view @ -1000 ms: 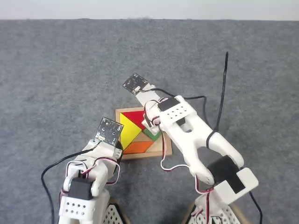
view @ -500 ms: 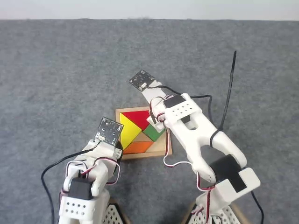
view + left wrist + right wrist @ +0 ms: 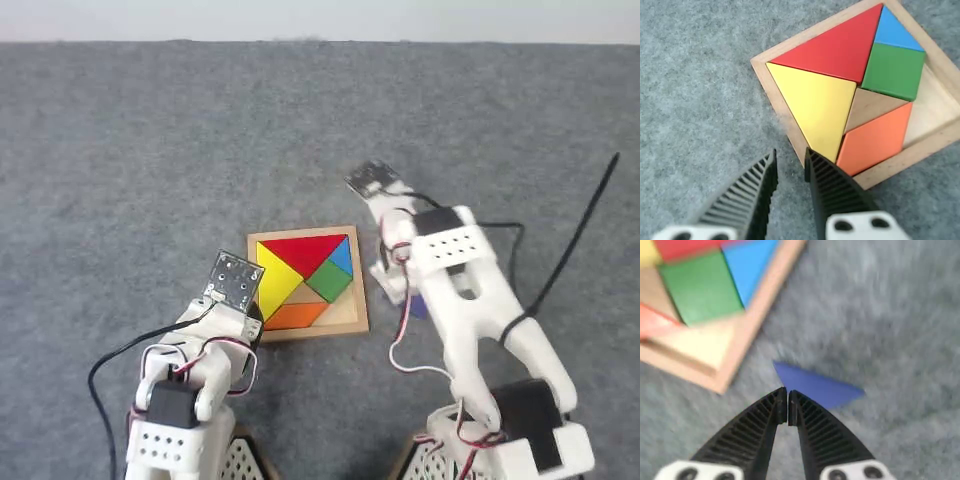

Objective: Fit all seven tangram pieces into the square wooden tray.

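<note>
Grey felt table (image 3: 140, 150), square wooden tray (image 3: 357, 318) partly filled
Left gripper (image 3: 790, 167) slightly parted by the tray's corner; right gripper (image 3: 788, 407) pressed together, empty, just beside the loose blue triangle (image 3: 820, 388) outside the tray

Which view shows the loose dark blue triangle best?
Right wrist view: the dark blue triangle lies almost whole on the carpet beside the tray, ahead of the right gripper. The high view shows a sliver beside the arm.

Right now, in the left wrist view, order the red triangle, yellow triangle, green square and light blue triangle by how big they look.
1. The red triangle and yellow triangle look about alike, so they tie for largest.
2. The green square.
3. The light blue triangle, smallest.
</note>
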